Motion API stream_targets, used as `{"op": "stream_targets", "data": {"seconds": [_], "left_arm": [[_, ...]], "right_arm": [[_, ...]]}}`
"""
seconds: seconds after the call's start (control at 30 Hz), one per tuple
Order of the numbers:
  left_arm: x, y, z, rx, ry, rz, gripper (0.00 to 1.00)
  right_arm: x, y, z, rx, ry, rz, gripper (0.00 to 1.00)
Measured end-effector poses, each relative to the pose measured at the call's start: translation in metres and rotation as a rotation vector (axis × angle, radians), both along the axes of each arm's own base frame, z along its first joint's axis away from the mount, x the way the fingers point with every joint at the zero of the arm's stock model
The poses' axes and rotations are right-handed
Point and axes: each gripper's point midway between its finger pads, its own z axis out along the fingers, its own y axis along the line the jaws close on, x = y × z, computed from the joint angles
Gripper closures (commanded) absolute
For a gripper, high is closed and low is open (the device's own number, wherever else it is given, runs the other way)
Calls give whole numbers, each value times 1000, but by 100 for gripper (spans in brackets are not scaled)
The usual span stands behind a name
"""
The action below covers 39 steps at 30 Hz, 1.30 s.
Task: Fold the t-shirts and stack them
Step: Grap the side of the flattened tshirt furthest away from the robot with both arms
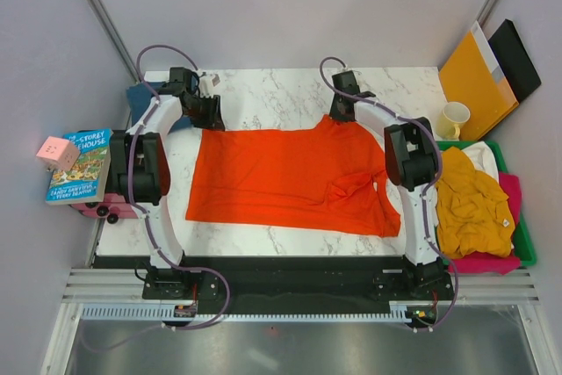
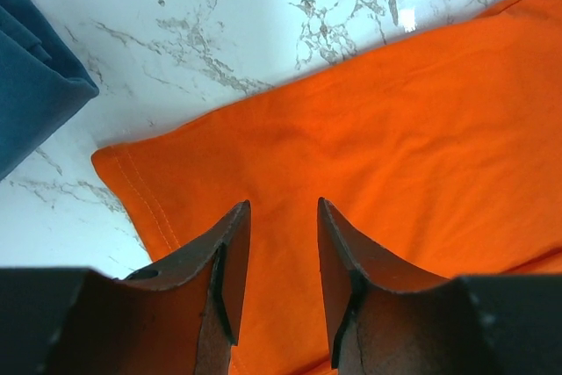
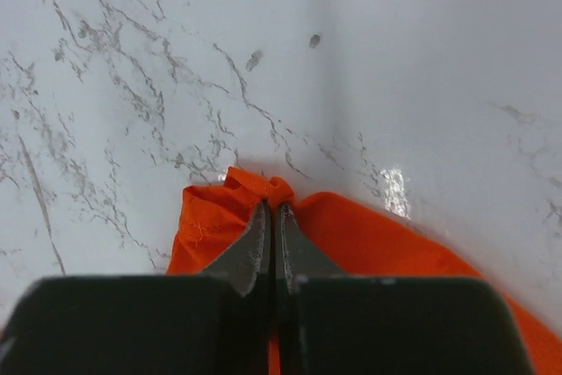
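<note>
Right wrist view: the right gripper [image 3: 272,210] was pinched shut on the far edge of the orange shirt [image 3: 369,239], likely to lift it for a fold. The left gripper [image 2: 283,208] hung half-open over the other far corner, gripping nothing yet. The shirt lay spread on the table [image 1: 263,94].

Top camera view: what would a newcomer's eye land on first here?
The orange t-shirt spread out across the middle of the marble table. The right gripper is pinched shut on its far edge, while the left gripper stands open over its far left corner. A mustard shirt is heaped in the green bin on the right.
</note>
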Motion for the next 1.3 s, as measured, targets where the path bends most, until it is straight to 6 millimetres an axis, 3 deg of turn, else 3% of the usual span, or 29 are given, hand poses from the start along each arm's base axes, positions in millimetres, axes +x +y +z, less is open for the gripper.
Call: {"op": "stream_targets", "data": {"seconds": [0.23, 0.43, 0.53, 0.57, 0.63, 0.67, 0.77, 0.9, 1.03, 1.17, 1.3], "left_arm": [[-8, -3, -17, 1, 45, -5, 59], [-11, -10, -20, 2, 54, -20, 59], [-12, -12, -20, 2, 53, -27, 60], [-12, -13, -20, 2, 54, -28, 59], [-12, -14, -20, 2, 54, -30, 60], [-12, -14, -20, 2, 55, -31, 59], [-12, -16, -20, 1, 55, -34, 59], [-13, -18, -23, 1, 62, -39, 59], [-17, -21, -28, 1, 77, -47, 59], [-17, -25, -28, 2, 76, -55, 59], [-18, -26, -29, 2, 77, -57, 59]], "right_arm": [[-16, -3, 13, -57, -41, 23, 100], [-23, 14, 67, -73, -157, 51, 100], [-41, 20, 97, -66, -213, 65, 100], [-43, 21, 98, -66, -214, 69, 97], [-59, 25, 102, -62, -224, 82, 81], [-68, 25, 100, -63, -215, 87, 60], [-99, 27, 81, -77, -170, 104, 31], [-123, 26, 55, -104, -105, 107, 26], [-116, 17, 60, -116, -114, 74, 29], [-85, 7, 83, -93, -171, 21, 38], [-65, -2, 91, -73, -197, -15, 45]]}}
